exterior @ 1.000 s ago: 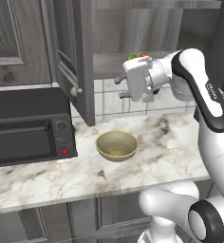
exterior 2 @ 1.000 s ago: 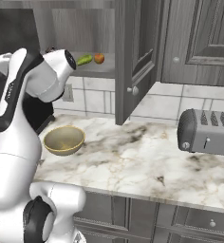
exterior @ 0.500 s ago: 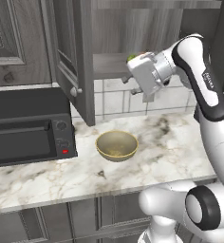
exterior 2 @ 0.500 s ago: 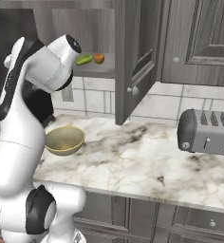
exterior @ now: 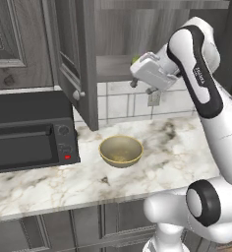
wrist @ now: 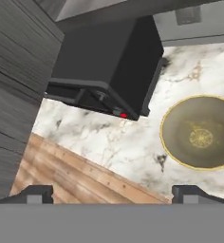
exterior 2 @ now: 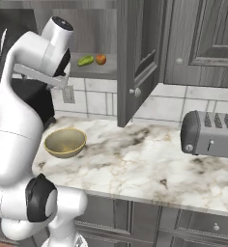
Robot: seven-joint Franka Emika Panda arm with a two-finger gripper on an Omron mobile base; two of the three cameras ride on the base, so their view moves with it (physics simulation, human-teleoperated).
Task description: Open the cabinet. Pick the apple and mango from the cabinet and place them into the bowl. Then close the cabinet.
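The dark grey cabinet (exterior: 73, 49) stands open, its doors (exterior 2: 135, 53) swung out toward me. On its shelf lie the green mango (exterior 2: 86, 60) and, just right of it, the orange-red apple (exterior 2: 101, 59). A sliver of the mango (exterior: 136, 60) peeks above my hand. My gripper (exterior: 141, 86) hangs open and empty in front of the shelf edge, pointing down at the counter. Its fingertips (wrist: 35, 193) stand wide apart. The tan bowl (exterior: 120, 150) sits on the marble counter below (exterior 2: 65, 142) (wrist: 199, 137).
A black microwave (exterior: 29, 133) (wrist: 109, 61) stands left of the bowl. A grey toaster (exterior 2: 210, 132) sits at the counter's right end. The open left door (wrist: 14, 71) hangs close beside the hand. Wooden floor (wrist: 61, 175) lies past the counter edge.
The arm has lifted and turned, bringing the hand up closer to the shelf. The jaws stayed wide apart. The fruit and the bowl have not moved.
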